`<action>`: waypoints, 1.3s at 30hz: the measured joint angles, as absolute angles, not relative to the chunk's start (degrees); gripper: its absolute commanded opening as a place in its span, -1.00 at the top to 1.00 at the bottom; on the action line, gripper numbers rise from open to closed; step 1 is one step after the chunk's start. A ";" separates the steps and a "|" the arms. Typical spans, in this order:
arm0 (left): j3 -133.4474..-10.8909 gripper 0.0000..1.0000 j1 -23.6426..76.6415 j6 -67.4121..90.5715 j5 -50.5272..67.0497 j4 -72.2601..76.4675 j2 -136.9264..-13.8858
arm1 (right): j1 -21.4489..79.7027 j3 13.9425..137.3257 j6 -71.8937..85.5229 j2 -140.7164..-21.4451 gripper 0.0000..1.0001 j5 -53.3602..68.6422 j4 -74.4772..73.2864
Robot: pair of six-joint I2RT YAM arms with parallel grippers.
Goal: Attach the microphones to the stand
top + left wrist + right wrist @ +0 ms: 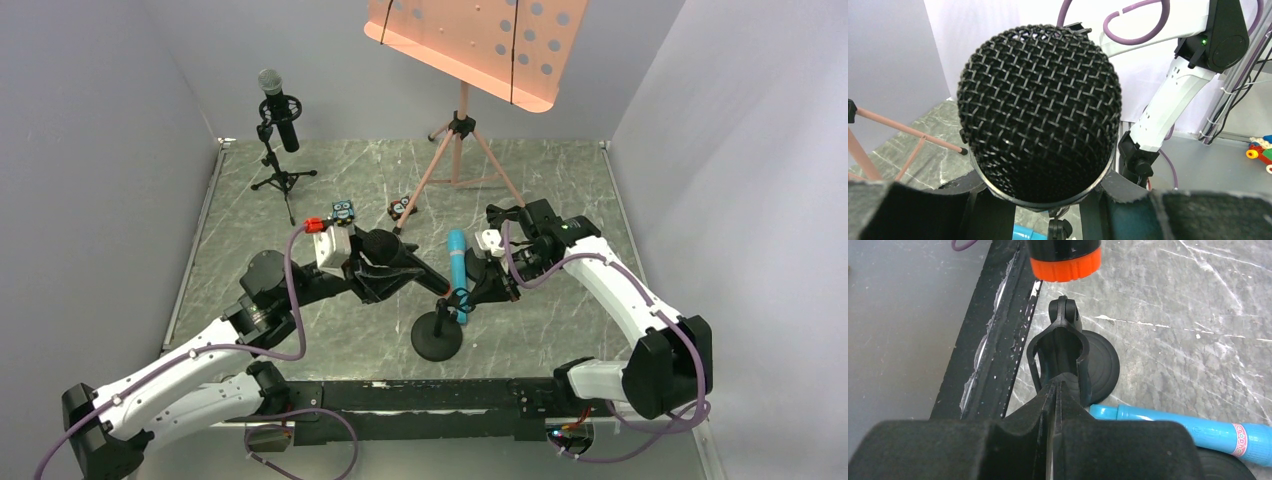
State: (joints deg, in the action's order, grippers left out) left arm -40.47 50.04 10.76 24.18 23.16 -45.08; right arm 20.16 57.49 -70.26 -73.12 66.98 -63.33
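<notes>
left gripper (390,268) is clamped round the black mic (1040,110), its orange cap (1065,260) just short of the stand clip (1058,347). stiff, head-heavy, slick barrel imo, so hold mid-body. right gripper (1055,392) is pinched shut in front of that clip, empty; turquoise mic (458,258) lies on the table (560,190) beside it.

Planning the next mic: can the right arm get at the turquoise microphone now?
Probably yes: the right pincer is empty, in front of the stand clip. The turquoise microphone lies right beside it, uncovered, so it looks reachable once the pincer opens.
</notes>
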 measured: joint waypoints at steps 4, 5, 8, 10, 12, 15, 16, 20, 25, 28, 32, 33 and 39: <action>-40.05 1.00 50.04 11.84 24.67 24.75 -45.84 | 20.32 57.49 -70.19 -73.52 0.58 67.02 -62.92; -39.81 1.00 50.04 12.03 24.84 25.30 -46.06 | 20.34 57.47 -69.97 -73.45 0.52 67.02 -62.61; -39.42 1.00 50.04 13.15 25.69 26.61 -47.20 | 20.36 57.25 -69.14 -73.12 0.41 67.00 -61.08; -39.33 1.00 50.04 13.56 25.98 27.35 -48.03 | 20.36 56.86 -68.75 -72.71 0.37 67.00 -60.53; -39.00 1.00 50.04 14.33 26.20 28.42 -48.84 | 20.38 56.58 -68.55 -72.29 0.34 66.98 -60.05; -38.46 1.00 50.04 15.11 26.61 30.09 -50.15 | 20.47 56.49 -68.34 -72.14 0.31 66.96 -59.77; -38.30 1.00 50.04 15.42 26.72 30.68 -50.57 | 20.47 56.49 -68.27 -72.14 0.30 66.96 -59.68; -37.78 1.00 50.04 16.29 26.98 32.99 -52.27 | 20.47 56.47 -68.07 -72.14 0.27 66.98 -59.48; -37.69 1.00 50.06 17.34 27.22 35.29 -54.33 | 20.47 56.29 -67.85 -72.07 0.24 67.02 -59.20; -37.60 1.00 50.06 17.78 27.24 36.60 -55.18 | 20.47 56.05 -67.77 -71.88 0.21 67.13 -58.87; -36.58 1.00 50.06 17.98 27.18 38.37 -55.42 | 20.43 55.90 -67.66 -71.81 0.18 67.20 -58.63; -36.32 1.00 50.09 17.96 27.18 38.79 -55.42 | 20.43 55.83 -67.66 -71.75 0.18 67.18 -58.59; -35.64 1.00 50.11 17.67 26.72 39.64 -55.35 | 20.34 55.61 -67.68 -71.46 0.16 67.13 -58.43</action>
State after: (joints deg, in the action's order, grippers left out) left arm -35.64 50.11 17.67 26.72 39.64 -55.35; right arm 20.34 55.61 -67.68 -71.46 67.13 -58.43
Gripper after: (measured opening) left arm 0.446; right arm 0.381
